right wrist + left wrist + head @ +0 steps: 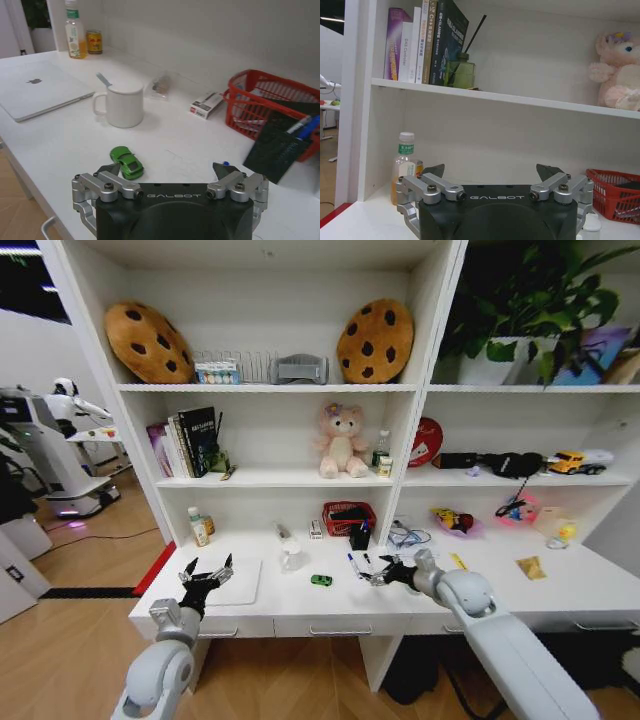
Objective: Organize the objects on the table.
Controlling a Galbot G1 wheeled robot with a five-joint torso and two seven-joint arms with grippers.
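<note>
while the left gripper hangs with its jaws spread and nothing between them over the slim silver-white laptop, the right gripper sits low above the long white desk, jaws likewise released and empty. the laptop lies closed and flat near the desk's left end. a tiny green toy car rests on the bare desktop between the two grippers, nearer the right one; in the right wrist view the car lies just ahead of the gripper's fingers, apart from them. two white marker pens with dark caps lie on the desk just beside the right gripper. a white ceramic mug stands upright behind the car with a pale handle sticking out of it; what the handle belongs to cannot be told. a red wire basket stands against the back wall holding dark flat items, not identifiable. a small dark pen holder stands in front of the basket with blue-capped pens upright in it. a small white carton lies flat just beside the basket. a clear plastic bottle of yellowish drink with a white cap stands upright in the back left corner of the desk, with a small red-and-yellow can touching or just beside it. a pink plush bear sits on the shelf above.
</note>
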